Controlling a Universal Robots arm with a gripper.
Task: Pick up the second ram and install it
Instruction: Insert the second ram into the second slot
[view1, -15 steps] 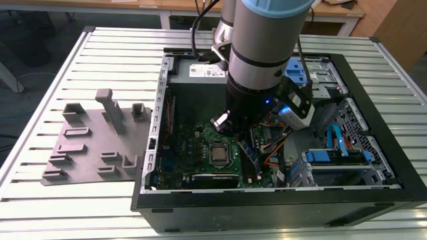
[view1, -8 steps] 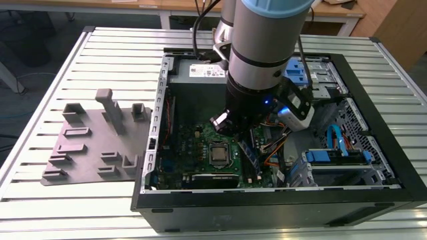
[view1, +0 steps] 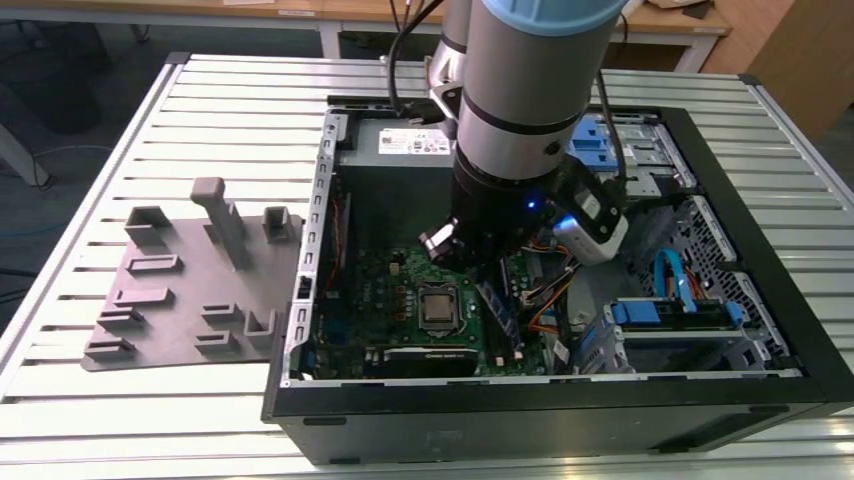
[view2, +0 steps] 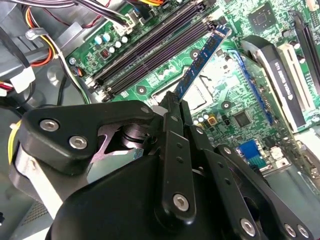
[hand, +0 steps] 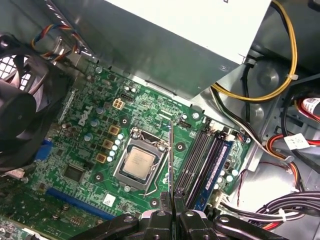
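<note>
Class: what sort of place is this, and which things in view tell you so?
Probably a robotics lab or workshop: a robot arm reaches into an open computer case on a slatted metal table, its end effector gripping the second ram, with wooden desks behind.

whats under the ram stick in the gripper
Beneath the thin flat ram stick, clamped in the black gripper, lie the green motherboard and silver processor socket; the gripper hides the stick's clamped end.
</note>
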